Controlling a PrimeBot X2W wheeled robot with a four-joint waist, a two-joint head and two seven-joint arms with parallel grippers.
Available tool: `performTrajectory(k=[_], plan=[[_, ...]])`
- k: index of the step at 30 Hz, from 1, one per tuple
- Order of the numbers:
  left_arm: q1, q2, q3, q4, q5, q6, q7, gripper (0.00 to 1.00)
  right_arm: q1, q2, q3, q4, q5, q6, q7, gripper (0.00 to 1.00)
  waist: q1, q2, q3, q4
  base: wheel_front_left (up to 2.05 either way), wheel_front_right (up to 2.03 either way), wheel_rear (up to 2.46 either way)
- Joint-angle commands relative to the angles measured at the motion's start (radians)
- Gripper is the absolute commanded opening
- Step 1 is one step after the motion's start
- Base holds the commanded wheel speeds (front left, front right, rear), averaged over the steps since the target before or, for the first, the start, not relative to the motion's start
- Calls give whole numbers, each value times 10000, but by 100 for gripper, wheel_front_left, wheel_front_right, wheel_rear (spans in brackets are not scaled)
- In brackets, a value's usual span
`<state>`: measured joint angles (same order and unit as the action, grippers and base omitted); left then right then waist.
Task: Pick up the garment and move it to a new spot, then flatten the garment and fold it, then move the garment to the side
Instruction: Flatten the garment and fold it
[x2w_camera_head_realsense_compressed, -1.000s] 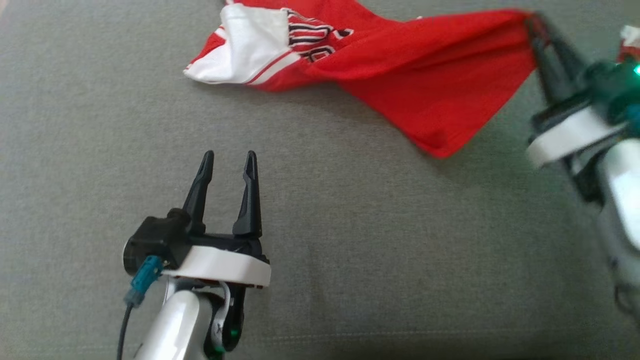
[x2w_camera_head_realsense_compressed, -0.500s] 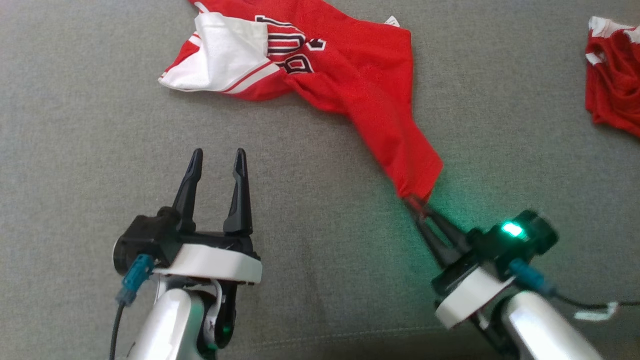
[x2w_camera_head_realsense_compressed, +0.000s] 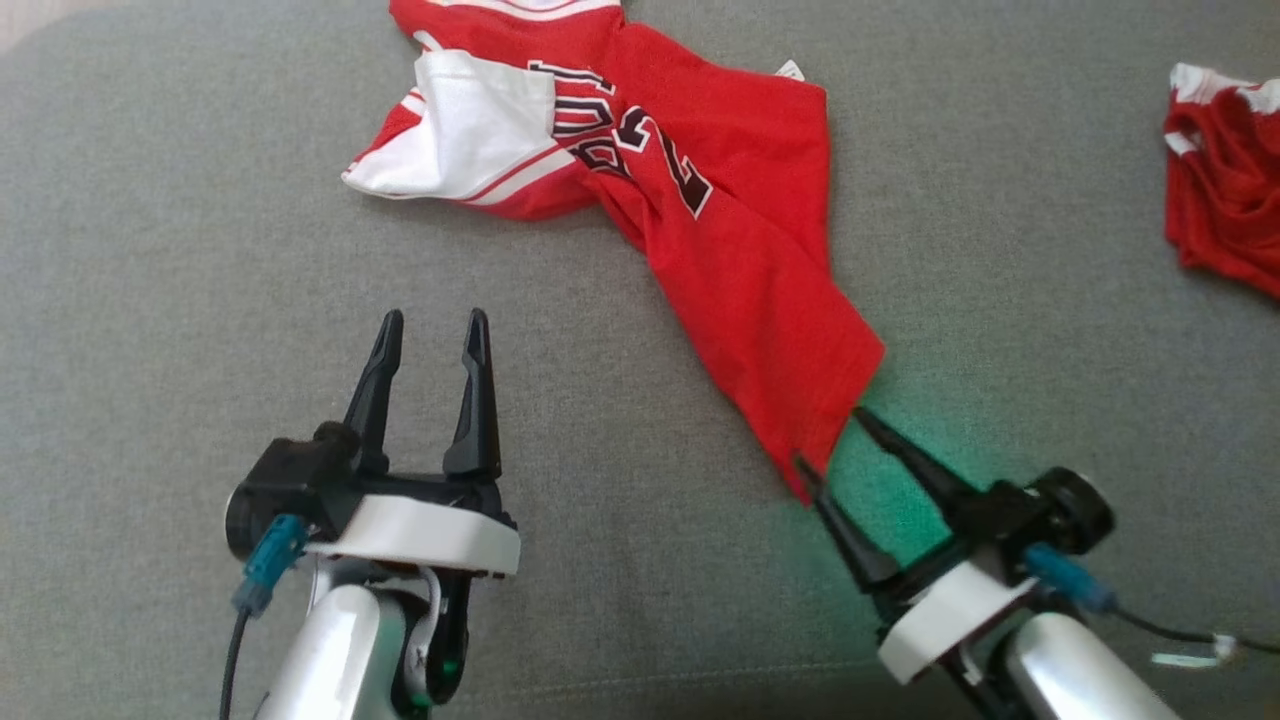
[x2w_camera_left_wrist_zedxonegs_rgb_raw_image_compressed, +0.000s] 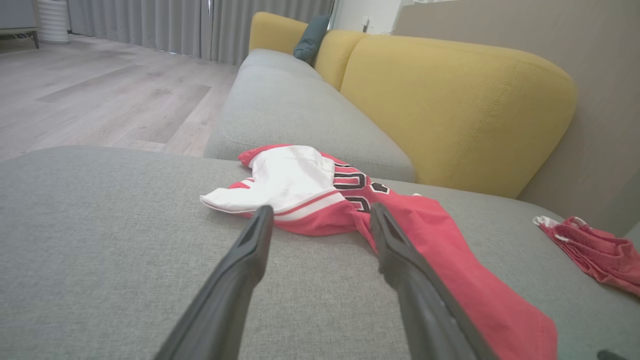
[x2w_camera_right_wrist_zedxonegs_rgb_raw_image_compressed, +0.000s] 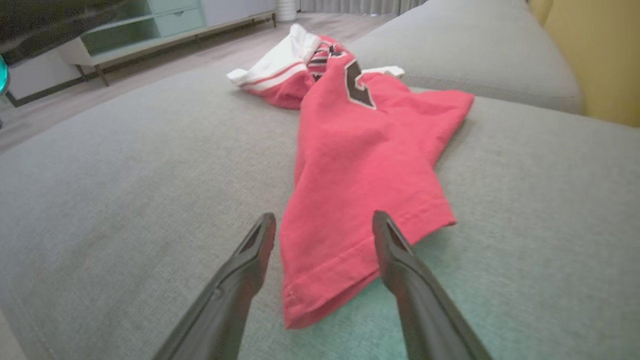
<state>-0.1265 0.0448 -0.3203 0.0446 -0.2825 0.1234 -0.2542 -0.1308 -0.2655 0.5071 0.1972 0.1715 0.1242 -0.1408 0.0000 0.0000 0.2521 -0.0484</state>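
Observation:
The garment (x2w_camera_head_realsense_compressed: 740, 260), a red jersey with a white sleeve and black print, lies crumpled and stretched out on the grey cushion, running from the top centre down to the lower right. Its hem corner (x2w_camera_right_wrist_zedxonegs_rgb_raw_image_compressed: 325, 280) lies between the spread fingers of my right gripper (x2w_camera_head_realsense_compressed: 828, 438), which is open and holds nothing. My left gripper (x2w_camera_head_realsense_compressed: 432, 318) stands open over bare cushion, short of the white sleeve (x2w_camera_left_wrist_zedxonegs_rgb_raw_image_compressed: 280, 182). The garment (x2w_camera_left_wrist_zedxonegs_rgb_raw_image_compressed: 440, 250) passes behind my left gripper's right finger in the left wrist view.
A smaller red mesh garment (x2w_camera_head_realsense_compressed: 1225, 180) with white edging lies at the far right of the cushion (x2w_camera_head_realsense_compressed: 150, 300). The yellow backrest (x2w_camera_left_wrist_zedxonegs_rgb_raw_image_compressed: 450, 110) rises behind the seat. Wooden floor (x2w_camera_left_wrist_zedxonegs_rgb_raw_image_compressed: 100, 95) lies beyond the cushion's edge, with a low cabinet (x2w_camera_right_wrist_zedxonegs_rgb_raw_image_compressed: 150, 25) further off.
My right gripper pulled the garment's hem corner down toward the near edge, then opened and let it go. The cloth now lies twisted and bunched on the cushion. The left gripper stayed in place.

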Motion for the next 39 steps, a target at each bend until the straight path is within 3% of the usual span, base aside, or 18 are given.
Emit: performTrajectory(k=[1,11,24,37,38,39], plan=[[-130,54,326,-240,40,8,-76,100,176,13,-111,-414,130,65,-160,100,0,0,-85,-6,0,0,0],[-1284,83,324,871,255,-301,-72,100,196,600,-1888,-1268,-534,65,-401,100,0,0,-76,-198,0,0,0],[-5111,213,763,3977,84,-361,849,100,-644,1359,-1973,-1339,-924,65,-752,100,0,0,1056,-953,0,0,0],[-7060,478,1163,6615,-251,-272,1140,100,-1117,1633,-2016,-969,-1050,65,-1068,100,0,0,1618,-1607,0,0,0],[-7142,497,1178,6746,-255,-248,1100,87,-1144,1652,-2018,-948,-1054,65,-1083,100,0,0,1633,-1633,0,0,0],[-7217,503,1196,6861,-282,-258,1054,47,-1166,1670,-2030,-935,-1057,65,-1098,100,0,0,1650,-1653,0,0,0]])
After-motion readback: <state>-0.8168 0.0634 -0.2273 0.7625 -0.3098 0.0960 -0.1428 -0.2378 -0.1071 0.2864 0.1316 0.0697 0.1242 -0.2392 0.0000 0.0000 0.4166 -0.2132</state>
